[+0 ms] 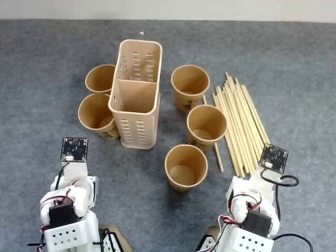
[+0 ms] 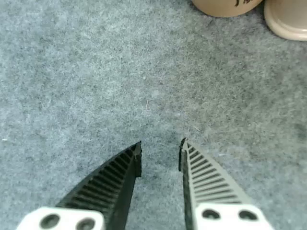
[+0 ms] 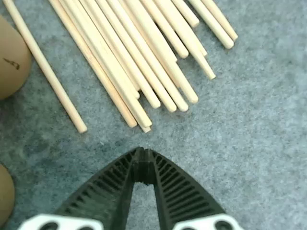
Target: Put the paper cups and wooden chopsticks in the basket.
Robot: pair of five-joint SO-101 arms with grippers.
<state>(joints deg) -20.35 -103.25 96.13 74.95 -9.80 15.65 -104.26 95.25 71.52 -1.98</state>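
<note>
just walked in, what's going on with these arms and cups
Nothing is being handled yet. Five paper cups stand around the basket, which looks empty, and the wooden chopsticks lie loose on the carpet. The left end effector is open over bare carpet; the right end effector is shut, empty, just short of the chopsticks.

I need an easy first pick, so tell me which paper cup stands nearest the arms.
The lone paper cup just past the basket's near end, toward the right arm. The other four stand farther back, two on each side of the basket.
</note>
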